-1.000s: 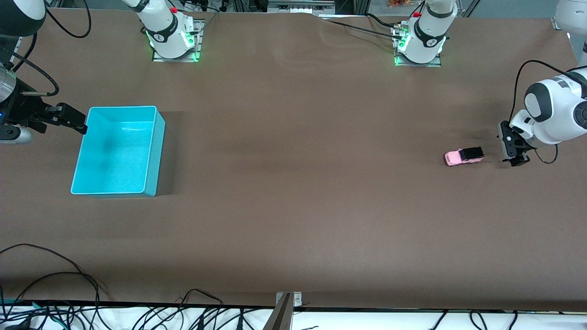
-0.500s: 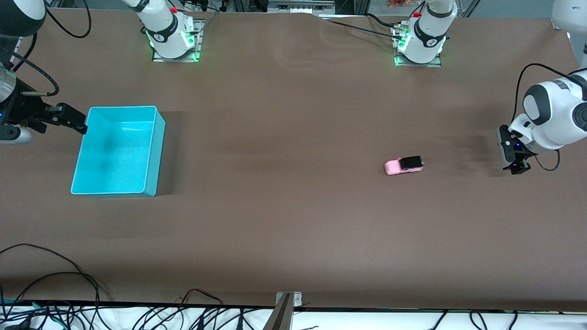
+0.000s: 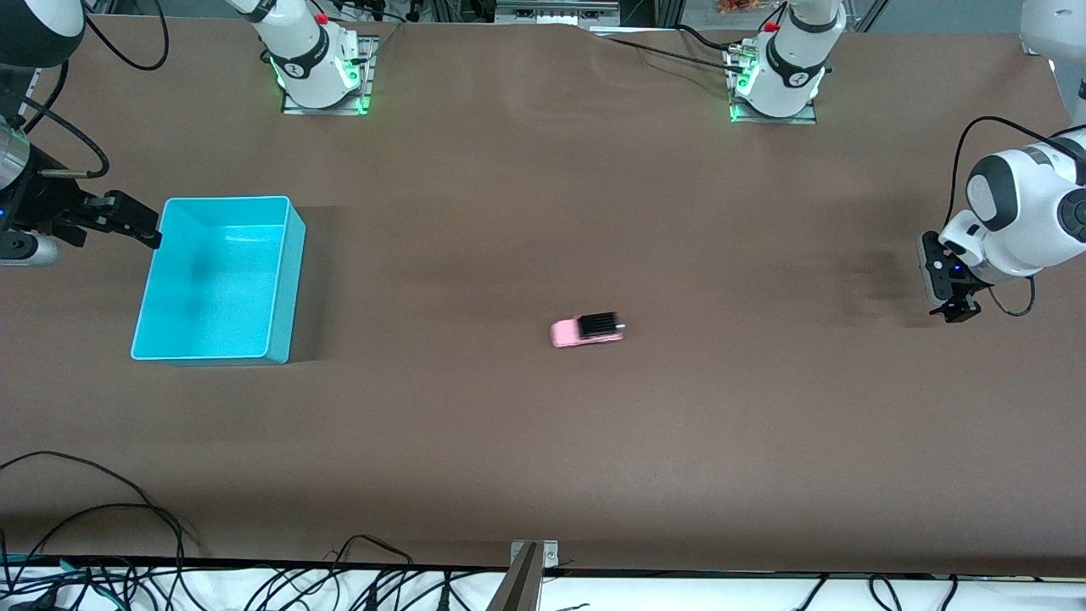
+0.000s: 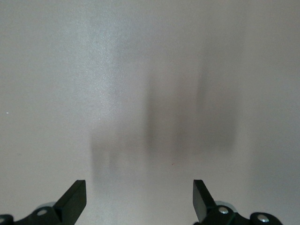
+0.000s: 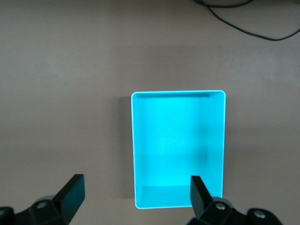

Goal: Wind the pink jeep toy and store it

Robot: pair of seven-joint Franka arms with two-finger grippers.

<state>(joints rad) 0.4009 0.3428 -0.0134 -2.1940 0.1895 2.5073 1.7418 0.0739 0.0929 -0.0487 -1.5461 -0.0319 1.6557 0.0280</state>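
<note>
The pink jeep toy point(image 3: 585, 329), pink with a black roof, stands alone on its wheels near the middle of the brown table, its outline smeared by motion. An empty turquoise bin point(image 3: 285, 280) sits toward the right arm's end of the table. My left gripper point(image 3: 954, 309) hangs open over bare table at the left arm's end, well apart from the jeep; the left wrist view shows this gripper point(image 4: 139, 197) over bare table with nothing between its fingers. My right gripper point(image 3: 142, 227) is open above the bin's outer edge. In the right wrist view the bin point(image 5: 178, 93) lies under this gripper point(image 5: 138, 193).
Both arm bases point(image 3: 316, 64) stand along the table's edge farthest from the front camera. Loose black cables point(image 3: 127, 543) lie along the nearest edge, beside a metal bracket point(image 3: 533, 556).
The jeep has rolled by itself from beside my left gripper across the table toward the bin. My left gripper shifted slightly; the right arm has not moved.
</note>
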